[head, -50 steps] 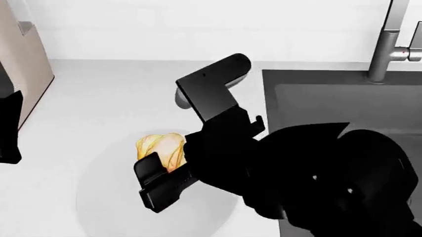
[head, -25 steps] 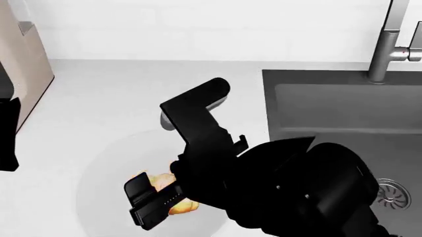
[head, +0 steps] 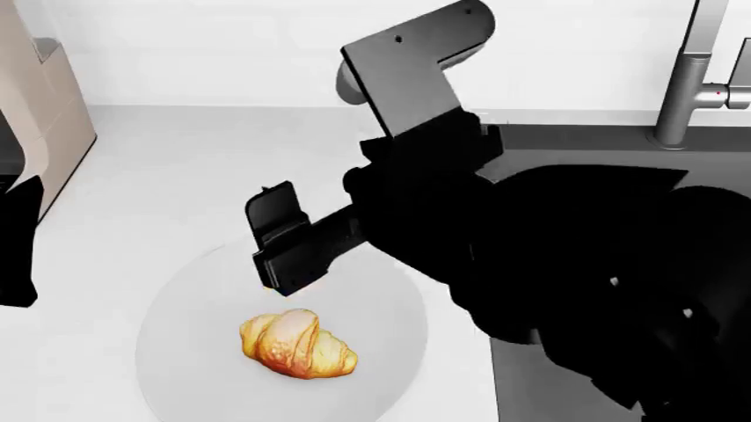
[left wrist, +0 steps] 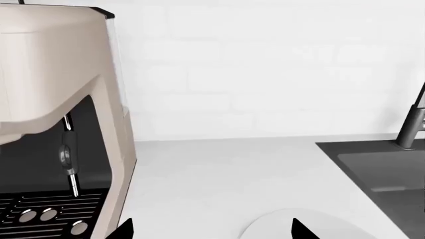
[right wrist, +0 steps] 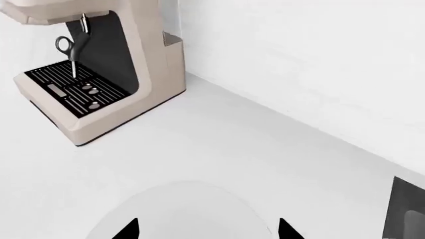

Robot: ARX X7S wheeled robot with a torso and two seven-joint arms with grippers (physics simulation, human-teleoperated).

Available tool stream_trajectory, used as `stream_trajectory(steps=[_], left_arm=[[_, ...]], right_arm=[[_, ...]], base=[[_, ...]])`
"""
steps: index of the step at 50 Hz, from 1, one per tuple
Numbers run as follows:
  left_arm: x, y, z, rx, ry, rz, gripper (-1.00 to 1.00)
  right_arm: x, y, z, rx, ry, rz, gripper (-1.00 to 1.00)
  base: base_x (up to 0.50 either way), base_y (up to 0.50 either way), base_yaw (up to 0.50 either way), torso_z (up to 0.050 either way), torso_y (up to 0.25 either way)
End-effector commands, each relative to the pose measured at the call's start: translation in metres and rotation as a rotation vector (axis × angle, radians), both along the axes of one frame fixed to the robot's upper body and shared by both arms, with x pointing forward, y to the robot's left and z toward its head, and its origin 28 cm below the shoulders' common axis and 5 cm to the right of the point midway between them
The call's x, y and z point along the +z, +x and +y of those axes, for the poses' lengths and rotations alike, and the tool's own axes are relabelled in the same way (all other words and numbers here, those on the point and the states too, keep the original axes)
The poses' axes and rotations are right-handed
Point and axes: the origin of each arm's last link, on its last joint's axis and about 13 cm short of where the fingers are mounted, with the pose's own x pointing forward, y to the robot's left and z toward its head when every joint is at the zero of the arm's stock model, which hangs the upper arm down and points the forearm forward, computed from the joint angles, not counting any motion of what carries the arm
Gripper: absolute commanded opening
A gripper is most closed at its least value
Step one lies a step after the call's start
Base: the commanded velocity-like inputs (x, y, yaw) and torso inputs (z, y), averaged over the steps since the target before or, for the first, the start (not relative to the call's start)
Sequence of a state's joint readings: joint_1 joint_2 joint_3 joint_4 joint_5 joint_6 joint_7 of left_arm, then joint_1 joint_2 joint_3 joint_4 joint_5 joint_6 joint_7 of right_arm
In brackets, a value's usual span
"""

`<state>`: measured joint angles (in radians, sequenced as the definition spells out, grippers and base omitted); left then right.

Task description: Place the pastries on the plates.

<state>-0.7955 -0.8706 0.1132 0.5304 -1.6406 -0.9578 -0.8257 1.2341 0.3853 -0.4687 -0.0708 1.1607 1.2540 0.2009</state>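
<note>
A golden-orange ridged croissant (head: 297, 344) lies on the pale grey-white plate (head: 176, 303), near its middle. My right gripper (head: 278, 243) hangs open above the plate's far side, apart from the croissant, with nothing between its fingers. The right wrist view has the bare plate (right wrist: 179, 206) under the open right gripper (right wrist: 208, 230); the croissant is out of that view. My left gripper (left wrist: 212, 232) is open and empty over the counter, with the plate's edge (left wrist: 312, 223) beside one fingertip. It shows as a black shape (head: 17, 237) at the head view's left edge.
A beige coffee machine (right wrist: 99, 59) stands at the counter's back left, close to my left arm (left wrist: 59, 99). A dark sink (head: 586, 171) with a metal tap (head: 687, 79) lies right of the plate. A white tiled wall (left wrist: 265, 69) backs the counter.
My right gripper has opened and let go of the croissant, then risen up and back from the plate. The croissant now rests on the plate. The left arm has not moved.
</note>
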Motion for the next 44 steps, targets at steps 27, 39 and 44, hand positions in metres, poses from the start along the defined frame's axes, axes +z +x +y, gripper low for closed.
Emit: stream_trajectory(steps=[27,39,44], left_arm=[[0.104,0.038,-0.026,-0.053,0.010,-0.149,1.00],[0.163,0.039,-0.037,-0.087,0.015,-0.247,1.00],[0.174,0.033,-0.039,-0.092,0.027,-0.261,1.00]], right_arm=[[0.097,-0.041,-0.053,-0.237,0.186,-0.336,1.00],[0.150,-0.037,-0.058,-0.272,0.202,-0.416,1.00],[0.165,-0.042,-0.058,-0.267,0.203,-0.455,1.00]], base=[[0.00,0.00,0.00,0.000,0.000],[0.00,0.00,0.00,0.000,0.000],[0.00,0.00,0.00,0.000,0.000]])
